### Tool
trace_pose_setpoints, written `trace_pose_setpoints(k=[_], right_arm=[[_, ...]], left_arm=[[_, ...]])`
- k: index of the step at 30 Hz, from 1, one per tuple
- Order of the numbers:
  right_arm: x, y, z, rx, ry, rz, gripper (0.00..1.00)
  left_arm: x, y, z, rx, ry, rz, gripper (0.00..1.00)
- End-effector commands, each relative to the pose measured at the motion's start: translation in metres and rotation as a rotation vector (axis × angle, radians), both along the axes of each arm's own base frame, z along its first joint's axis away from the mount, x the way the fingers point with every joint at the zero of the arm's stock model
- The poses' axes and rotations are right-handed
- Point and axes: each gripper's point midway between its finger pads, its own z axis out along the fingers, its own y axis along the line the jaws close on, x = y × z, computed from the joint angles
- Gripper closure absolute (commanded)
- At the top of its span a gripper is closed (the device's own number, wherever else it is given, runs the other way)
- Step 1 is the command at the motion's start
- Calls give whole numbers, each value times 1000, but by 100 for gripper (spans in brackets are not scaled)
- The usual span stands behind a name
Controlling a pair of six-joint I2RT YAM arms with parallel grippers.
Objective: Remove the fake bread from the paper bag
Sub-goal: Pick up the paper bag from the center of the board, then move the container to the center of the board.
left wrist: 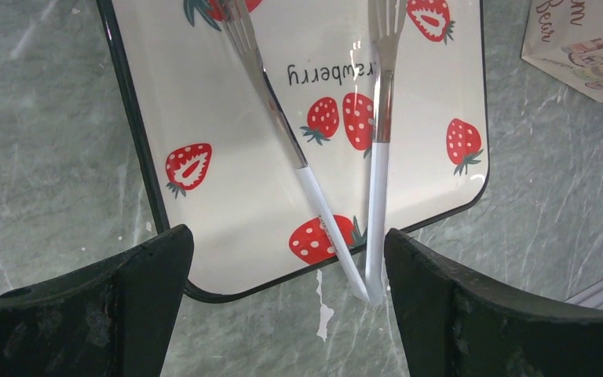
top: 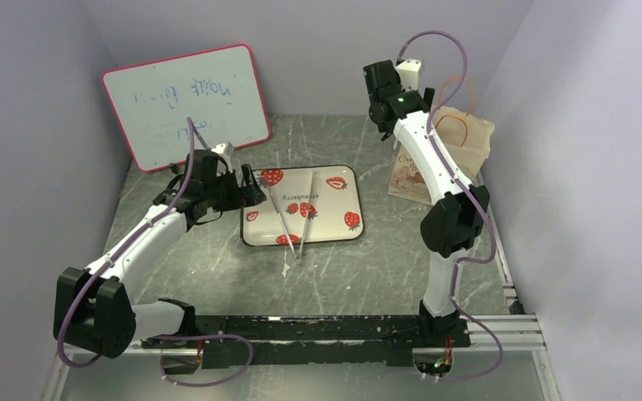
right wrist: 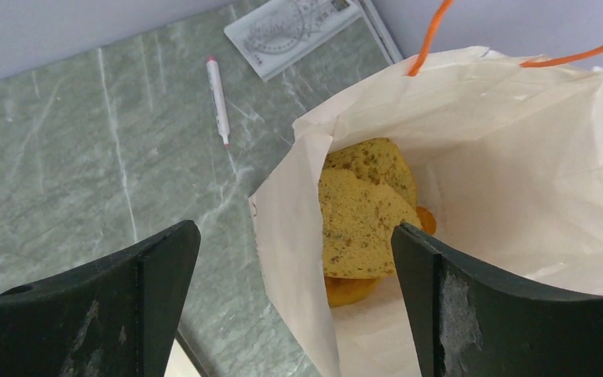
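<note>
Some fake bread (right wrist: 361,224) below right jaws

Bright, even overhead light, soft shadows; slight glare on tray (left wrist: 228,102); wrist cams sharp.

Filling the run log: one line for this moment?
right hand: open, over paper bag | fake bread: inside bag | left hand: open, over tray

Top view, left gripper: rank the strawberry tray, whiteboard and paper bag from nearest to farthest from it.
From the left gripper:
1. The strawberry tray, just to its right, beside the fingertips.
2. The whiteboard, behind it at the back left.
3. The paper bag, across the table at the far right.
</note>
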Motion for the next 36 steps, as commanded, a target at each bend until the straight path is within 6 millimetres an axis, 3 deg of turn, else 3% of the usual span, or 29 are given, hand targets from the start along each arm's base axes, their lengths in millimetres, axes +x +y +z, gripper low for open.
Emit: trace_pose_setpoints(k=[1, 9, 19, 21, 25, 29, 35, 36], right_arm=[[2, -7, -21, 19, 57, -2, 3], [16, -13, -42, 26, 98, 12, 17], [23, -16, -46, 63, 109, 33, 62], [21, -17, -40, 64, 98, 34, 72], [19, -18, -34, 62, 87, 38, 83], [12, -21, -15, 70, 46, 36, 99], [3, -22, -2, 55, 19, 30, 100], [2, -22, 0, 51, 14, 28, 100]], left_arm=[[-3, 4, -5, 21, 19, 24, 4], [-1, 6, -2, 28, 22, 41, 4], [-6, 22, -9, 67, 64, 134, 4], [-7, 29, -13, 81, 79, 177, 4], [-13, 47, -26, 89, 120, 278, 4], [-21, 67, -43, 44, 167, 386, 4], [-31, 93, -63, -12, 207, 516, 4], [-32, 95, -67, -17, 215, 529, 0]])
